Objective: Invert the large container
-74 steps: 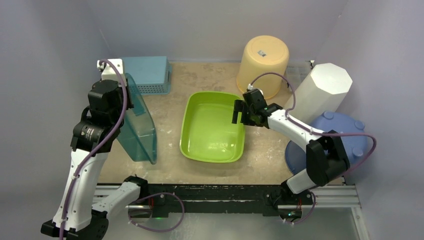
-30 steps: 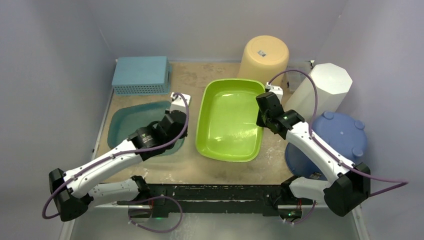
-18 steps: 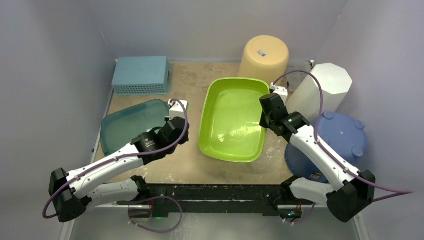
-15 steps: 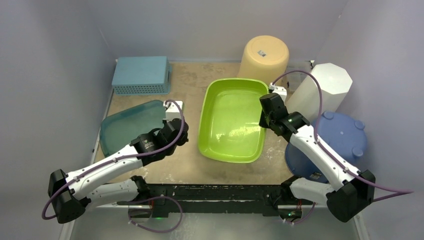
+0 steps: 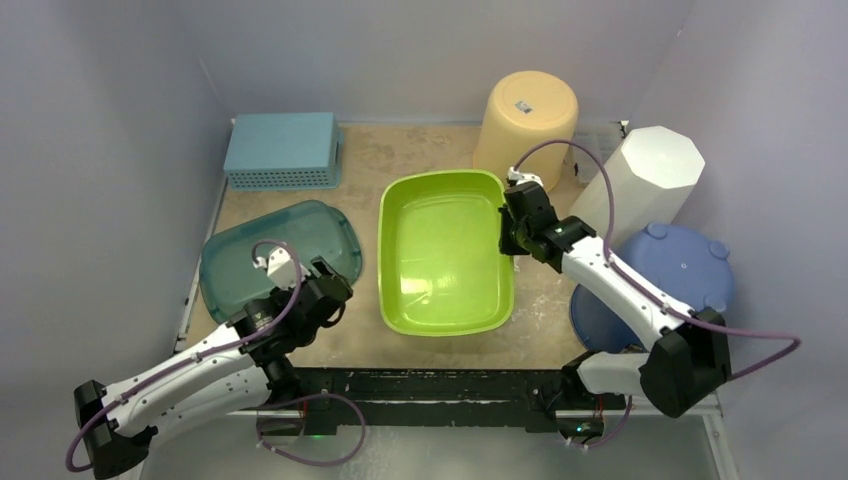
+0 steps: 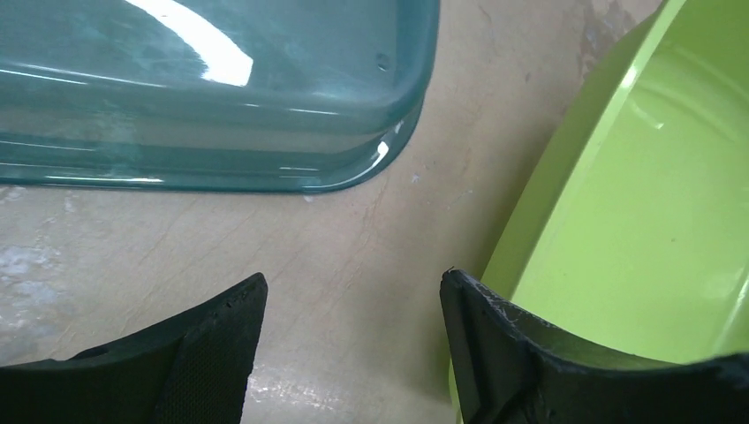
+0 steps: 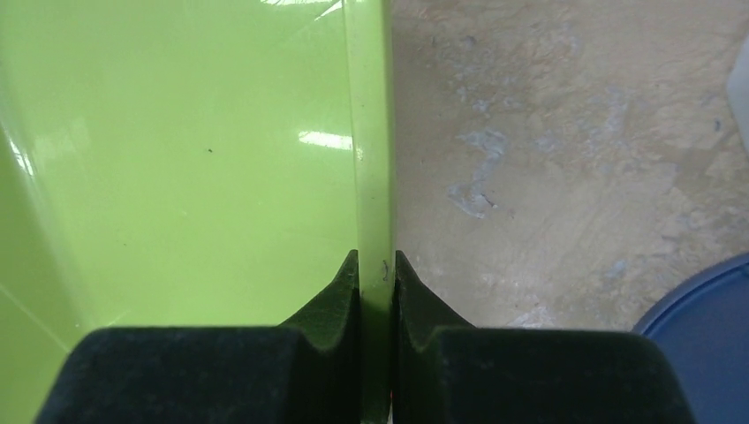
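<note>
The large teal container (image 5: 270, 250) lies upside down on the table at the left, its base facing up; its rim and corner (image 6: 212, 88) fill the upper left of the left wrist view. My left gripper (image 5: 328, 284) (image 6: 353, 283) hovers open just near of it, over bare table, holding nothing. A lime green basin (image 5: 440, 250) (image 6: 636, 221) sits upright in the middle. My right gripper (image 5: 511, 232) (image 7: 377, 261) is shut on the green basin's right rim (image 7: 371, 132).
A light blue basket (image 5: 283, 148) stands at the back left and an upturned tan bucket (image 5: 527, 115) at the back. On the right are a white octagonal bin (image 5: 650, 175) and a blue round tub (image 5: 680, 280).
My left gripper opened, let go of the teal container and drew back toward the near edge. The container settled flat, upside down. The right gripper shifted the green basin slightly left.
</note>
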`<state>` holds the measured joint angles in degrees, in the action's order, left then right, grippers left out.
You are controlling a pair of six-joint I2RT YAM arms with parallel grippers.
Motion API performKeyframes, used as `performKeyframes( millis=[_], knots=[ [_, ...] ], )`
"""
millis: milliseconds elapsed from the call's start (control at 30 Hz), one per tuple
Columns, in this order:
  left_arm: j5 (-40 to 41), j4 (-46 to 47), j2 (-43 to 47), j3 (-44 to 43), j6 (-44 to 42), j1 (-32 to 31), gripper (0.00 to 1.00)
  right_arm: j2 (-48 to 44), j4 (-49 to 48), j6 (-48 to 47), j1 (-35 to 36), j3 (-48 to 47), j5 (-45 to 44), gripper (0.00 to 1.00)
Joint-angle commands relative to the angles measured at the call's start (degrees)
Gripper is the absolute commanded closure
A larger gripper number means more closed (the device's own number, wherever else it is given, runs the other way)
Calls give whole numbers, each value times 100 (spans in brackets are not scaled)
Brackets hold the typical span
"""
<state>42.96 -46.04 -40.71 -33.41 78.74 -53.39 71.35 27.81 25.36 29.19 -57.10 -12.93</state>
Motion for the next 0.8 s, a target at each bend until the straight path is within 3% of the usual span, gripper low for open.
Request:
performKeyframes(
  millis=[0,200,267,500,533,767],
  knots=[
    [551,-874,71,-313,802,-10,29,533,-282,-217,1,0,324,100],
    [643,-1797,47,-537,1317,-8,27,965,45,-152,4,209,-144,96],
    [656,-1943,90,-575,1417,-9,27,924,176,-11,-1,205,-317,87],
    [898,-2624,332,-689,2125,-13,24,585,360,-116,4,-561,-132,37],
    [943,-2764,383,-721,2231,-14,17,556,339,-165,3,-690,-6,33],
    [1526,-3538,761,-971,2594,-6,6,923,-506,-187,235,-1467,1611,19]
  ],
)
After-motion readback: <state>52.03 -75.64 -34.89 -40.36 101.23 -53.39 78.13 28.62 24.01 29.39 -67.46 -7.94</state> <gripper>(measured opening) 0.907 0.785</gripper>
